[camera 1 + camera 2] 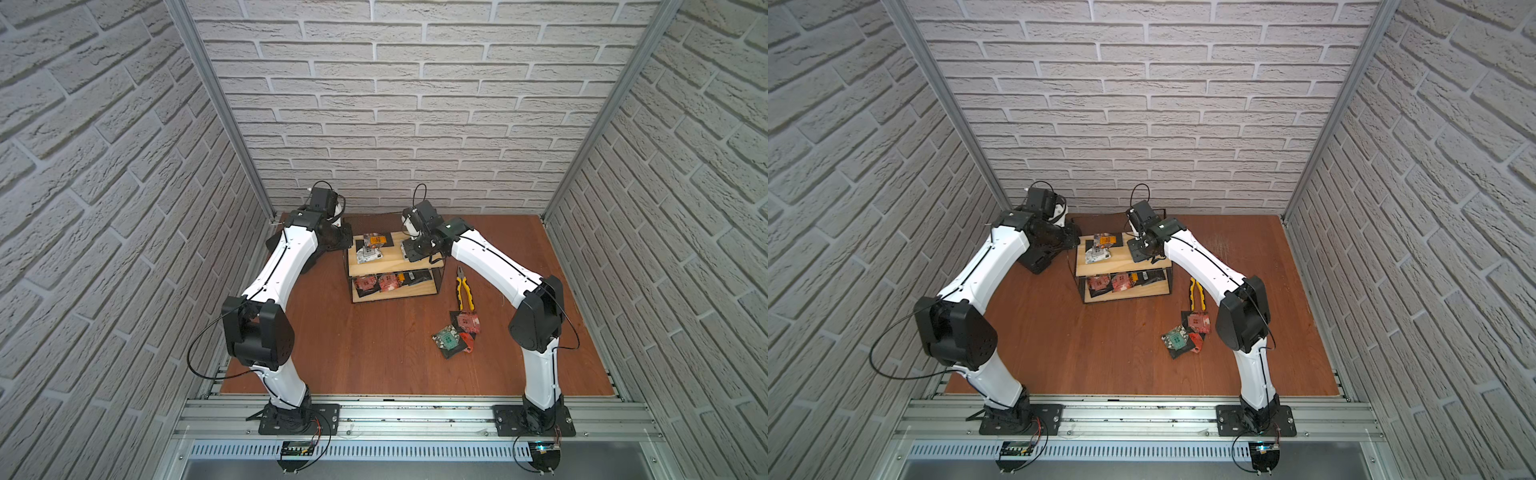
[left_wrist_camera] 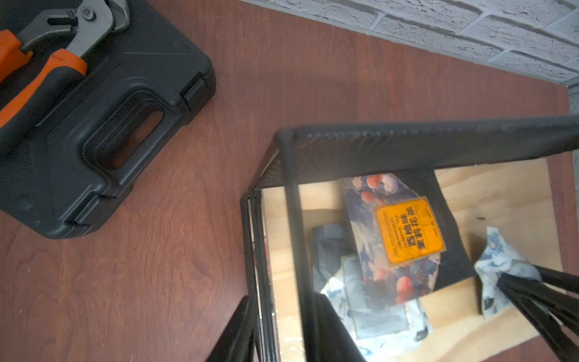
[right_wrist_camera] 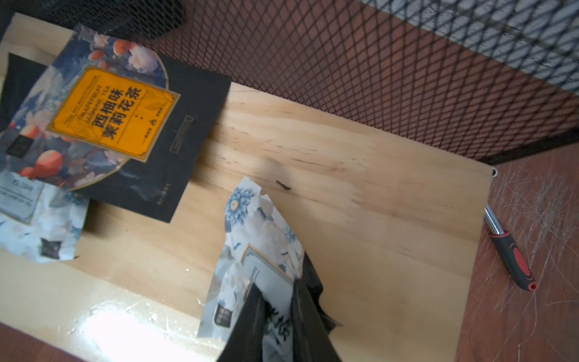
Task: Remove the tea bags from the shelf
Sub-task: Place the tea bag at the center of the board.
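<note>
A two-tier shelf (image 1: 392, 262) of light pine boards in a black wire-mesh frame stands at the far middle of the reddish-brown wooden bench (image 1: 374, 353). The right pincer (image 3: 277, 294) reaches over the right part of the top board and is clamped on a silver-white foil tea bag with blue flowers (image 3: 260, 232), which stands tilted up off the wood. To its left on the same board a black foil tea bag with an orange label (image 3: 116, 119) lies flat, partly over another silver-white tea bag (image 3: 40, 225). The lower board carries red foil tea bags (image 1: 365, 284) at its left, with dark ones to their right. The left pincer (image 2: 283, 316) is at the shelf's far left corner, its fingers (image 2: 332, 329) on either side of the wire side frame and open around it. A black plastic tool case (image 2: 94, 125) lies on the bench just left of the shelf, with orange-handled pliers (image 2: 47, 62) resting on top. Right of the shelf lie yellow-handled pliers (image 1: 464, 291). Nearer than these is a small heap of tea bags on the bench, with a teal one (image 1: 446, 338) and a red one (image 1: 467, 322) overlapping black ones. A red-and-black-handled screwdriver (image 3: 512, 257) lies on the bench just beside one end of the top board.
</note>
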`<state>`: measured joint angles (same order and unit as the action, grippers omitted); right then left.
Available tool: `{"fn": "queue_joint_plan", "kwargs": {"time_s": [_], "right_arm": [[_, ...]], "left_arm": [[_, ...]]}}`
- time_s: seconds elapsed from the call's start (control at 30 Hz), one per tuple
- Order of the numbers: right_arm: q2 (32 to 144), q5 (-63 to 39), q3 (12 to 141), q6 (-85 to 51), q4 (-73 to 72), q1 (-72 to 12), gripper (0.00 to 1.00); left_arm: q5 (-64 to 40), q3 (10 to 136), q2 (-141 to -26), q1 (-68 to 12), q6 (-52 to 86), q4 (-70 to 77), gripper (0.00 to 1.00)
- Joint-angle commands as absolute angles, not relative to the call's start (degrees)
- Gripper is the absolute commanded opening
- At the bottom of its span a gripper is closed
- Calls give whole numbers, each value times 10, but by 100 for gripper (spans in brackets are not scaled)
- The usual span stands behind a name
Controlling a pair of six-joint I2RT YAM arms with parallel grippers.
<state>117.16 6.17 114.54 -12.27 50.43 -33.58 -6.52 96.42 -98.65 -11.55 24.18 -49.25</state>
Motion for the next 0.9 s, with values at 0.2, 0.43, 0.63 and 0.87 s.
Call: {"fn": "queue_joint_plan", "kwargs": {"time_s": [0.2, 0.43, 0.63, 0.87], "right_arm": [[1068, 39, 1115, -118, 556, -361, 13], [922, 45, 957, -163, 514, -381, 13], [777, 76, 730, -266, 453, -380, 13], [722, 65, 529, -335, 426, -329, 13]], "left_arm": [[-64, 976, -998, -111, 240, -481, 34], [-65, 975, -998, -112, 241, -480, 34], [-66, 977, -997, -112, 237, -482, 34], [-66, 977, -998, -112, 237, -481, 34]]}}
